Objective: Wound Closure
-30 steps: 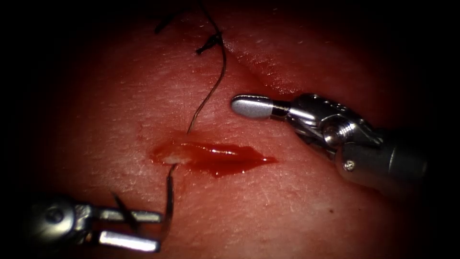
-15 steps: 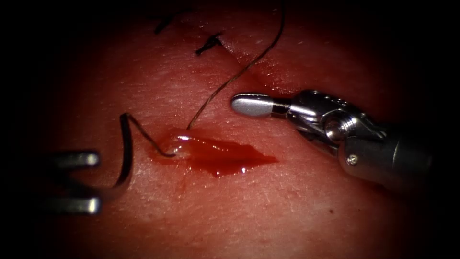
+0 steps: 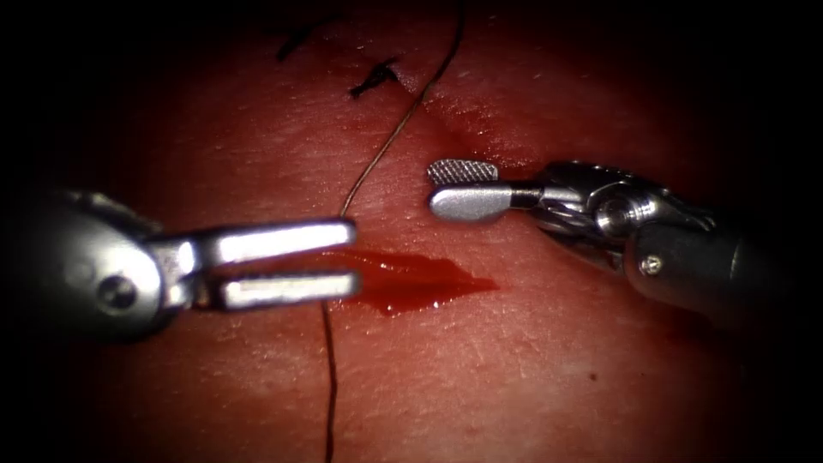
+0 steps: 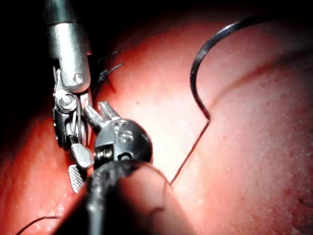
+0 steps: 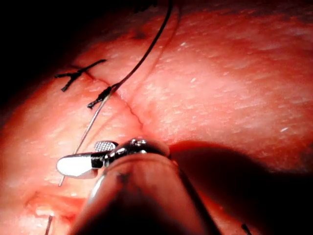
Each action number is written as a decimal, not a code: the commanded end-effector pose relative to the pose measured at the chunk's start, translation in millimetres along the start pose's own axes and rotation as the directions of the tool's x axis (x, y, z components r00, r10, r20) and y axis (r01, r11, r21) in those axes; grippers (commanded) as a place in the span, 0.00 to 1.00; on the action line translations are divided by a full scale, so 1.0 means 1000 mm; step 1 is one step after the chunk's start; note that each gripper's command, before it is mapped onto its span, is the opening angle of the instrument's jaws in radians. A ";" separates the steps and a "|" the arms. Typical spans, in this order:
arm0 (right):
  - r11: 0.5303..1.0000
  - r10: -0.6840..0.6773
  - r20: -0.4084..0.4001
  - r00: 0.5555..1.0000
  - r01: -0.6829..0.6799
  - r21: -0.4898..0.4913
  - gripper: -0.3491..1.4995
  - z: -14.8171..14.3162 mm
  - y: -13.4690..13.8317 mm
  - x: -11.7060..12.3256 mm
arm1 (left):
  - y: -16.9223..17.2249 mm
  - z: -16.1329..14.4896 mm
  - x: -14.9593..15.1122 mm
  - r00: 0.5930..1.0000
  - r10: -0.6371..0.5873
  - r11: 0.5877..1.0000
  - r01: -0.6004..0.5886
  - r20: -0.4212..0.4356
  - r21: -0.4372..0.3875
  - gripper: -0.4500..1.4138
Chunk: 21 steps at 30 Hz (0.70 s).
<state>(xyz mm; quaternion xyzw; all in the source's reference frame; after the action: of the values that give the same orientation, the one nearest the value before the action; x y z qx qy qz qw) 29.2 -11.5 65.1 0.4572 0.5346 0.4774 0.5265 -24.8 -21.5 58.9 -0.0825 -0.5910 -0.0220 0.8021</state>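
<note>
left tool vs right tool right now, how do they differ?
The left tool lies over the left end of the cut; the right tool sits above the cut's right part. The left tool's jaws gape wider and level; the right tool's are slightly parted, stacked. Both hold nothing; the needle lies free on the tissue.

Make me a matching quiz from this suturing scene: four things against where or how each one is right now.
Things:
1. left tool
2. right tool
3. needle
4. red fluid

States:
A. pooled in the cut
B. out of the tissue, held by neither tool
C. open, empty, above the cut's right half
D. open, empty, across the cut's left end

Pairs: 1-D, 2-C, 3-B, 4-A.
</note>
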 end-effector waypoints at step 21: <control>0.993 0.102 0.048 0.994 -0.105 0.062 0.65 0.0015 -0.0027 0.0000 | -0.0104 0.0013 0.0015 0.954 -0.242 0.931 0.280 -0.180 0.232 0.76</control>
<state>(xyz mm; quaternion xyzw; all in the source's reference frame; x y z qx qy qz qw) 30.0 -12.2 62.1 0.5123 0.5124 0.4776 0.4969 -27.2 -32.7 62.0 0.1143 -0.5148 -0.0463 0.8484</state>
